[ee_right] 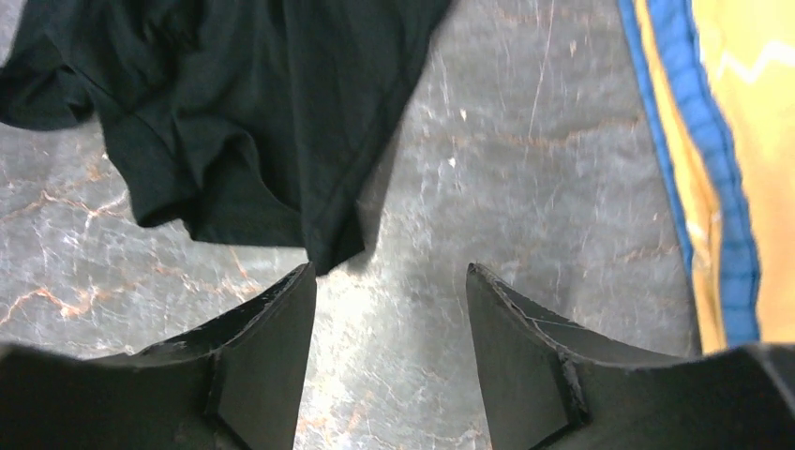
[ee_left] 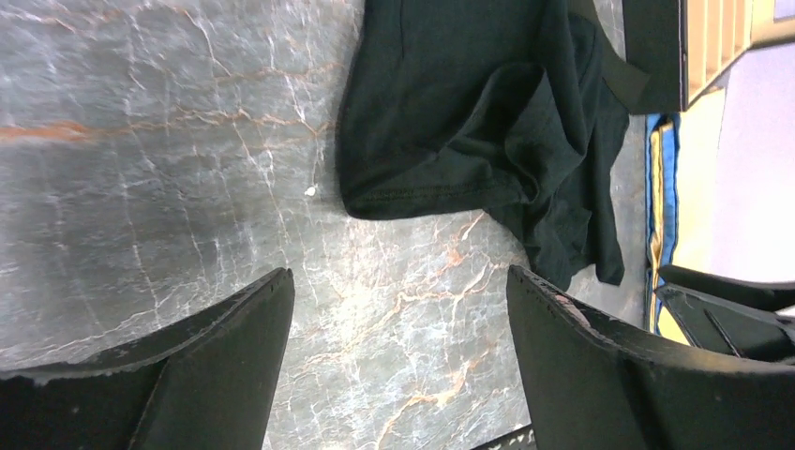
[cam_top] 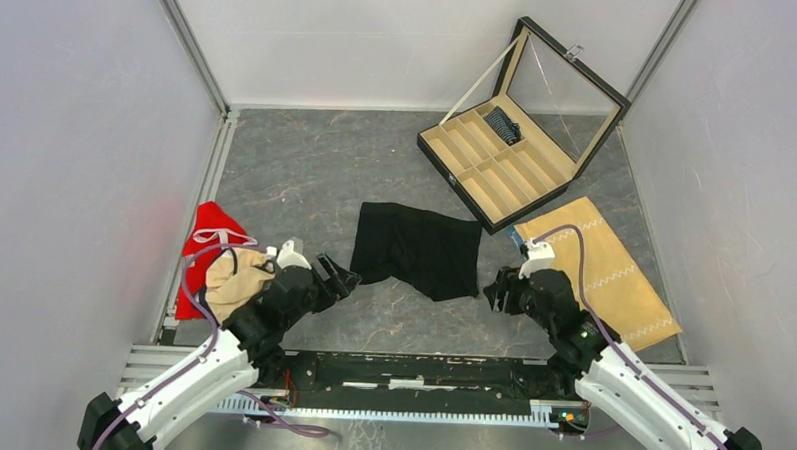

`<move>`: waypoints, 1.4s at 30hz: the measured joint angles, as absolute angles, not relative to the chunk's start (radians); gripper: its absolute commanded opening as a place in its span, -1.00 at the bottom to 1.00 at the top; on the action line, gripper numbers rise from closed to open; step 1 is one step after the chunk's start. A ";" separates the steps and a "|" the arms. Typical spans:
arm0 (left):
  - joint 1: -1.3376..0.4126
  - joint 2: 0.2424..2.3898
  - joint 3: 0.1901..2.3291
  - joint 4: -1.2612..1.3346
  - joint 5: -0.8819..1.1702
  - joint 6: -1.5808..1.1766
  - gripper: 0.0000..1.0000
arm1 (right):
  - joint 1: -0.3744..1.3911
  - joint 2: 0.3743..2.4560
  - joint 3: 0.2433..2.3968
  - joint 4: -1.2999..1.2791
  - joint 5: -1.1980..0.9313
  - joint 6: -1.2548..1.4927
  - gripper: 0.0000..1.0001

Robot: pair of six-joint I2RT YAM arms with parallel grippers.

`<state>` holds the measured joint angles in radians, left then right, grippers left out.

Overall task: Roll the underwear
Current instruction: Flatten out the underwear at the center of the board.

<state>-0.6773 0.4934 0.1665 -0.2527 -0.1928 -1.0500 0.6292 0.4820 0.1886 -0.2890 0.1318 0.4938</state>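
Black underwear (cam_top: 417, 248), spread flat, rumpled at near corners

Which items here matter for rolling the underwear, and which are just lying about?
Job: black underwear, spread mid-table; striped underwear, inside the divided box.
Lying about: tan stitched cloth; red garment; beige garment.
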 measured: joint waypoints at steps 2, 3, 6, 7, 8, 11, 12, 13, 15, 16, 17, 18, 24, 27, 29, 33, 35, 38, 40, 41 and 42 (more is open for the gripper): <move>-0.677 0.516 0.217 -0.301 -0.236 -1.048 0.82 | 0.629 0.537 0.241 -0.273 0.138 0.476 0.46; -0.677 0.533 0.242 -0.313 -0.251 -1.047 0.82 | 0.629 0.561 0.258 -0.262 0.141 0.470 0.49; -0.676 0.633 0.339 -0.317 -0.300 -1.014 0.84 | 0.629 0.640 0.303 -0.221 0.157 0.449 0.54; -0.675 0.685 0.375 -0.308 -0.315 -0.995 0.85 | 0.629 0.669 0.315 -0.207 0.163 0.445 0.55; -0.673 0.728 0.403 -0.299 -0.323 -0.978 0.85 | 0.629 0.707 0.330 -0.189 0.171 0.440 0.55; -0.638 0.918 0.514 -0.257 -0.339 -0.907 0.86 | 0.611 0.846 0.385 -0.137 0.189 0.436 0.56; -0.615 0.984 0.548 -0.239 -0.337 -0.884 0.85 | 0.591 0.894 0.401 -0.112 0.185 0.437 0.55; -0.584 1.045 0.577 -0.215 -0.331 -0.863 0.83 | 0.564 0.937 0.414 -0.084 0.177 0.440 0.54; -0.511 1.145 0.614 -0.157 -0.304 -0.831 0.79 | 0.500 1.006 0.428 -0.027 0.159 0.448 0.52; -0.482 1.179 0.623 -0.135 -0.292 -0.821 0.77 | 0.477 1.032 0.434 -0.004 0.152 0.451 0.50; -0.445 1.217 0.630 -0.104 -0.269 -0.812 0.76 | 0.445 1.069 0.442 0.020 0.134 0.458 0.47; -0.409 1.258 0.634 -0.070 -0.243 -0.799 0.74 | 0.419 1.103 0.452 0.044 0.119 0.464 0.44; -0.333 1.425 0.661 0.058 -0.139 -0.749 0.61 | 0.355 1.259 0.501 0.160 0.012 0.493 0.34; -0.329 1.479 0.670 0.113 -0.097 -0.733 0.55 | 0.352 1.309 0.510 0.205 -0.025 0.509 0.27; -0.326 1.520 0.686 0.137 -0.079 -0.723 0.50 | 0.352 1.334 0.510 0.225 -0.043 0.524 0.23; -0.319 1.593 0.717 0.175 -0.048 -0.707 0.44 | 0.352 1.378 0.510 0.257 -0.052 0.545 0.20; -0.316 1.619 0.725 0.188 -0.039 -0.706 0.44 | 0.352 1.399 0.511 0.271 -0.050 0.551 0.25; -0.314 1.642 0.737 0.207 -0.025 -0.704 0.41 | 0.351 1.438 0.524 0.284 -0.046 0.557 0.27; -0.314 1.659 0.747 0.223 -0.021 -0.702 0.39 | 0.351 1.469 0.537 0.294 -0.041 0.559 0.23; -0.314 1.667 0.752 0.231 -0.020 -0.702 0.37 | 0.351 1.485 0.544 0.300 -0.040 0.561 0.19; -0.314 1.674 0.755 0.238 -0.019 -0.702 0.34 | 0.351 1.500 0.551 0.304 -0.039 0.561 0.15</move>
